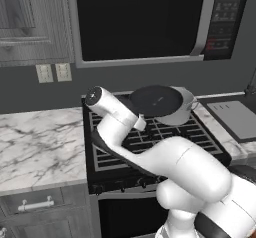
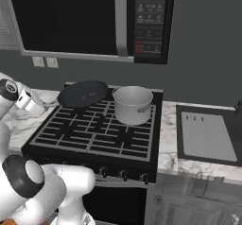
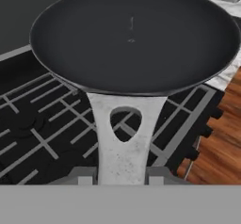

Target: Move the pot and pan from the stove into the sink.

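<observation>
The gripper (image 3: pixel 121 180) has its fingers clamped on the handle of the pan (image 3: pixel 134 37), held tilted above the stove (image 2: pixel 94 129), beside the pot (image 2: pixel 133 105). Best keep it level, clear the pot, then swing right to the sink (image 2: pixel 208 136).

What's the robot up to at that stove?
The arm's gripper is shut on the handle of the pan, a dark frying pan, and holds it tilted above the stove. The pot sits on the grates at the back right burner. The sink is off to the right of the stove, with neither piece in it yet.
</observation>
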